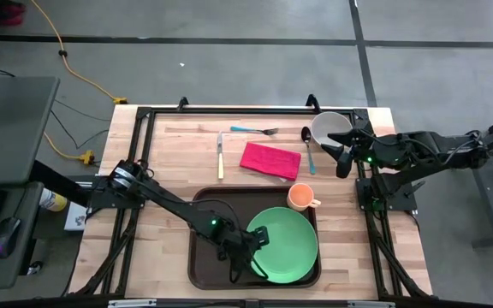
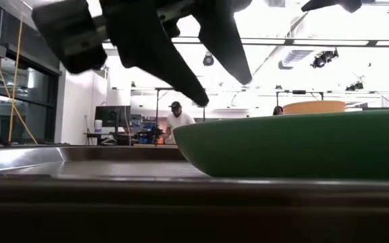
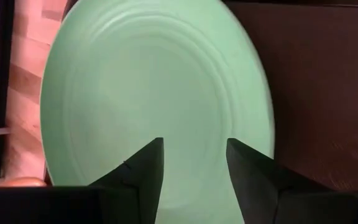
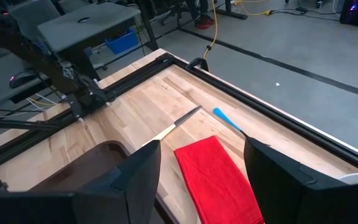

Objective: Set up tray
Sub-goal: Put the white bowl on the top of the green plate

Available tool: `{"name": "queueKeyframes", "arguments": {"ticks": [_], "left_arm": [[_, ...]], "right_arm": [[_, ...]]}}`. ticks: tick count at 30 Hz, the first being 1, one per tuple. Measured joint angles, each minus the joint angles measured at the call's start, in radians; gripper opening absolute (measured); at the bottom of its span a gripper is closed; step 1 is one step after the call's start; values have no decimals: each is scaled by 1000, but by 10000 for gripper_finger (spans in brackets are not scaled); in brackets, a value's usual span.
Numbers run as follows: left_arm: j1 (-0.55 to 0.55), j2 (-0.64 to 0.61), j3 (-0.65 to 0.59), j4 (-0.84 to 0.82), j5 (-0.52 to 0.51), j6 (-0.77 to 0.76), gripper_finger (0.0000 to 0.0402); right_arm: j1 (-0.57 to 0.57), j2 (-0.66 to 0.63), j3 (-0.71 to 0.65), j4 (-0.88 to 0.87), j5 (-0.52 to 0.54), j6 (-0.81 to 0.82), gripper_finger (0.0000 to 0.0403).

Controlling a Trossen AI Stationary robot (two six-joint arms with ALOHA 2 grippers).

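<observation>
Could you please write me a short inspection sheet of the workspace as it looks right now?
Surface: wooden table, black frame.
Job's things: tray at the near edge; green plate lying in its right part; orange cup on the tray.
Clutter: red napkin, knife, fork, spoon, white bowl.
Grippers: left gripper open over the plate's left edge; right gripper open, empty, near the bowl.
Cables: yellow cable on the floor.
Surroundings: desk at left; a person far behind.

Two slim black jointed arms on black frames, small green lights glowing near each wrist; both claws have flat, pointed black fingers.
</observation>
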Motion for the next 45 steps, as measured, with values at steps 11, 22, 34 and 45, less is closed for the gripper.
{"name": "queueKeyframes", "arguments": {"ticks": [11,22,34,45], "left_arm": [[94,-41,333,-282,-255,47,176],[466,-272,405,-408,-46,-191,143],[749,-422,407,-467,188,-176,117],[974,-470,406,-553,469,-2,111]], "right_arm": [[-19,1,0,23,99,-45,209],[-210,93,239,-3,63,-279,209],[-648,480,837,-595,-137,-429,209],[-1111,738,932,-677,-617,-461,209]]}}
